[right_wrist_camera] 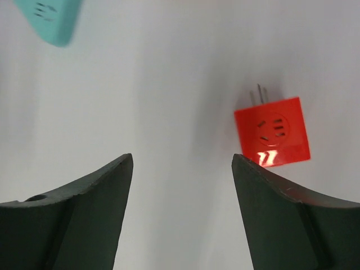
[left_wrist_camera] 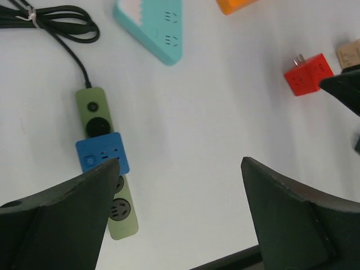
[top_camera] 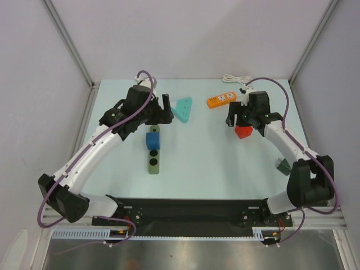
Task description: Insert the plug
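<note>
A thin black cord (left_wrist_camera: pixel 62 22) lies looped at the top left of the left wrist view and runs into the end of a green power strip (left_wrist_camera: pixel 93 107) (top_camera: pixel 153 162). The cord's own plug is out of view. A blue cube adapter (left_wrist_camera: pixel 102 153) (top_camera: pixel 152 139) sits on the strip. My left gripper (left_wrist_camera: pixel 180 163) (top_camera: pixel 162 115) hovers open just right of the strip, with bare table between its fingers. My right gripper (right_wrist_camera: pixel 181 157) (top_camera: pixel 237 121) is open too, with a red cube adapter (right_wrist_camera: pixel 273 129) (top_camera: pixel 243 132) lying just off its right finger.
A teal triangular socket block (top_camera: pixel 183 108) (left_wrist_camera: pixel 154 28) lies behind the left gripper. An orange power strip (top_camera: pixel 220 100) with a white cord (top_camera: pixel 235 79) sits at the back right. A small dark green object (top_camera: pixel 280 165) rests by the right arm.
</note>
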